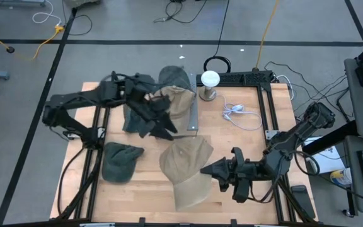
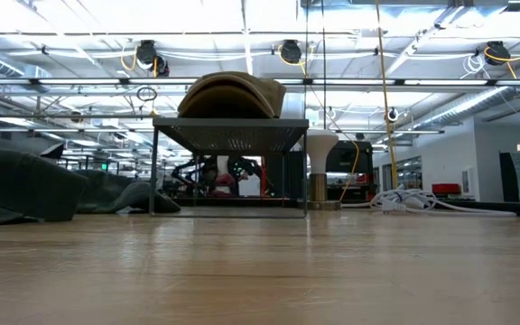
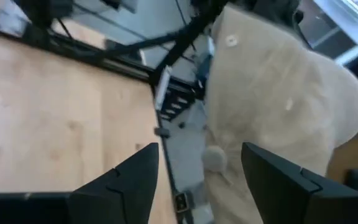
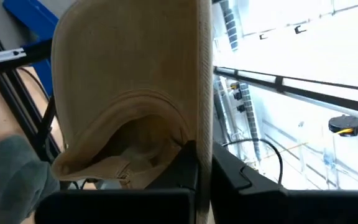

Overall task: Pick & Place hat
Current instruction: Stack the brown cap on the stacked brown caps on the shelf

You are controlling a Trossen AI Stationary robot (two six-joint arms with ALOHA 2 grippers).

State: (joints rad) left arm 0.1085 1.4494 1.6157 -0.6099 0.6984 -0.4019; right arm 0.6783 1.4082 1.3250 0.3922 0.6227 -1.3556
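On the wooden table (image 1: 244, 151), several hats are lying about, and the risks are running from the biggest thing down. Across the near middle, the tan hat (image 1: 186, 165) is being pinched by its brim in the right gripper (image 1: 214, 169), whose fingers are clamping together on it; the hold is looking thin, so the cloth could be slipping out or dragging on the boards if the arm lifts quickly. At the far side, the metal rack (image 2: 229, 134) is carrying another tan cap (image 1: 176, 99), and the left gripper (image 1: 164, 126) is hovering just beside it with its fingers standing apart and nothing between them; a careless sweep could be knocking that cap off the shelf or catching the dark hat (image 1: 138, 116) under the arm. The green hat (image 1: 120, 161) is sitting to the left of the held hat and might be getting nudged. The white cable (image 1: 238, 113) could be snagging. From table height neither gripper is showing, and the arm is covering much of the dark hat.
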